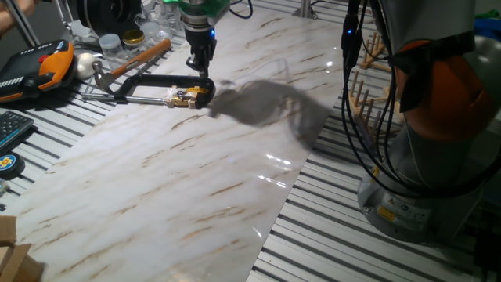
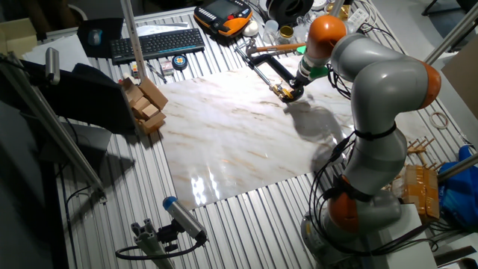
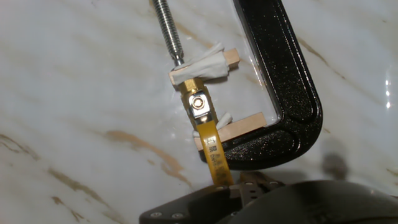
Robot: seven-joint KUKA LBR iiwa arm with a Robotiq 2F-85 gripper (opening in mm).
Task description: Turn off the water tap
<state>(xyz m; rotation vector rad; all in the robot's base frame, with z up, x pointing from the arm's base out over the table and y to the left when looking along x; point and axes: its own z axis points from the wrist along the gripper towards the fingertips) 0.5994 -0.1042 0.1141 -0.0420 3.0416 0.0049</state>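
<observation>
One black C-clamp [image 1: 156,82] lies on the marble board [image 1: 196,172], holding one small brass tap [image 3: 200,102] between two wooden pads [image 3: 214,62]. One hammer [image 1: 129,61] and one keyboard [image 2: 157,43] lie nearby.

We find a robotics laboratory or test workshop. The desk [image 1: 376,258] is built of ribbed aluminium profile slats, with a marble-patterned board [image 2: 224,134] laid on top as a work surface. A grey and orange industrial arm [image 2: 381,82] stands at its edge, trailing black cables [image 1: 356,117]. We note a teach pendant [image 2: 224,15], a keyboard [image 2: 157,42], a hammer [image 1: 137,59], jars [image 1: 117,43], wooden blocks [image 2: 146,104] and a camera on a stand [image 2: 179,217] around the board.
</observation>
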